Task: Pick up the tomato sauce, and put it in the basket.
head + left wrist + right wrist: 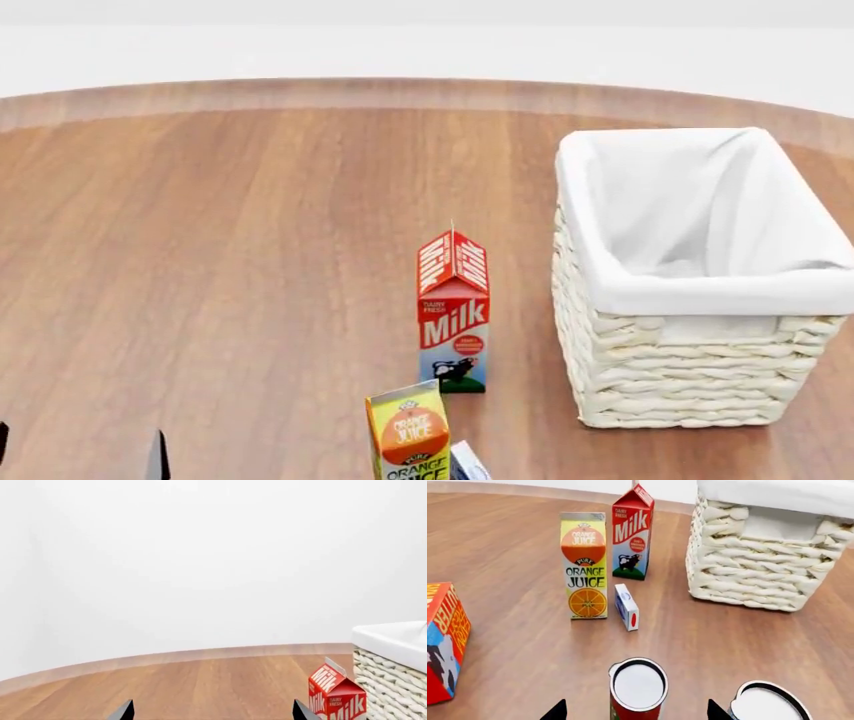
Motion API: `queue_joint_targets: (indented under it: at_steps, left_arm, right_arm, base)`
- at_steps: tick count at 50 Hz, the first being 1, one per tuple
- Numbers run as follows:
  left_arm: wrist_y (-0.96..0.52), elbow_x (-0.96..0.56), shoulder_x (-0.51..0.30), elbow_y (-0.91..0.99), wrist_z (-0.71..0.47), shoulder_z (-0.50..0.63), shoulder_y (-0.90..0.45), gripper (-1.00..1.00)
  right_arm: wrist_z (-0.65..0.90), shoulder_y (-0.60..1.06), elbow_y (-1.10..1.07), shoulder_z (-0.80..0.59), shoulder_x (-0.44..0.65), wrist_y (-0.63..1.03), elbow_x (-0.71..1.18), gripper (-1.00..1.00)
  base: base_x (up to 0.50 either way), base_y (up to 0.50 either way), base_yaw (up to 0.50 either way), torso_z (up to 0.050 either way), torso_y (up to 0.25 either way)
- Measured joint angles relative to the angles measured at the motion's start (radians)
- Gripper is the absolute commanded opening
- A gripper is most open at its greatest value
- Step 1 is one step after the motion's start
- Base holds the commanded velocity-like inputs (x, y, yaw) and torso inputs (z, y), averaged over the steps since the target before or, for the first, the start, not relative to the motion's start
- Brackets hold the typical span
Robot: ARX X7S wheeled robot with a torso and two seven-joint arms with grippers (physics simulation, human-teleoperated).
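Wicker basket (681,380), squarish, cream-white and chunky-woven under a smooth white cloth liner, on the wood-grain table (200,250) near the gabled red milk carton (454,310). Tomato sauce (637,687), a round red can with a flat white lid, upright between the spread dark tips of the right gripper (636,711), well apart from the basket. Left gripper (213,712) likewise spread, holding nothing.

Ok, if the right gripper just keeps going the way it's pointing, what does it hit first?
Most likely the red can with the white lid, sitting between the open right gripper fingertips; depth is unclear.
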Motion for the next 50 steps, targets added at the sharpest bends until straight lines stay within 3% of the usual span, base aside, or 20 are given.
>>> queue_joint_targets:
  at_steps: [50]
  left_arm:
    - [-0.003, -0.019, -0.029, -0.011, -0.029, 0.028, -0.013, 1.0]
  right_arm:
    - [0.005, 0.298, 0.413, -0.082, -0.086, -0.104, -0.041, 1.0]
  base:
    - [0.0, 0.0, 0.0, 0.0, 0.0]
